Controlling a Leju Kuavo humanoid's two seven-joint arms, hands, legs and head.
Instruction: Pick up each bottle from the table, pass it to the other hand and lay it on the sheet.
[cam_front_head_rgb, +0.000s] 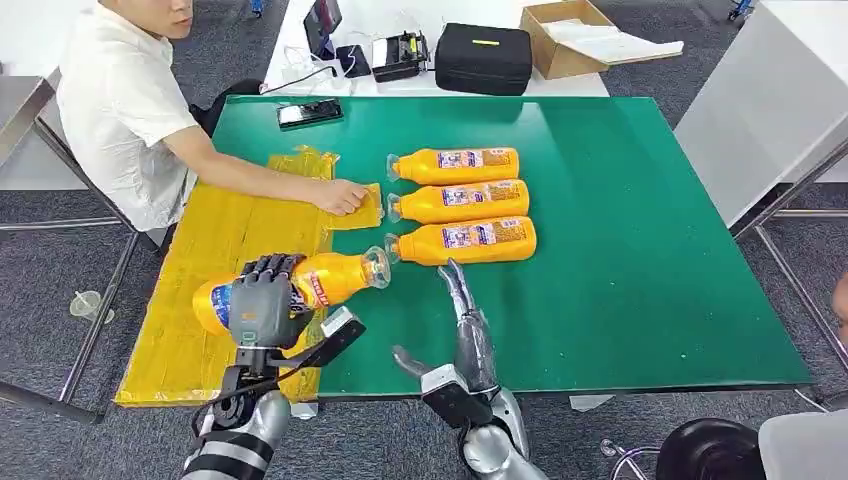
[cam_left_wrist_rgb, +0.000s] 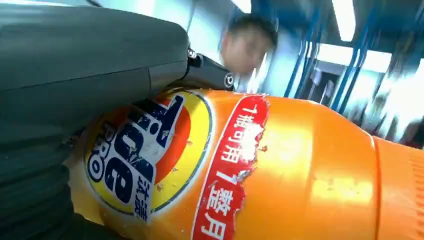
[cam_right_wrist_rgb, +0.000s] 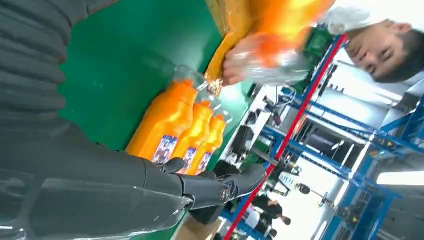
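Bright, even light (wrist views blurred)

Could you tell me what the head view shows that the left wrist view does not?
Head view alone: the green table, the yellow sheet, three bottles lying in a row, the right hand open above the table holding nothing, and the person's hand resting on the sheet.

Left wrist view alone: the held bottle's label up close, its red strip torn at the edge.

Both: the left hand gripping the held bottle, and the person beyond it.
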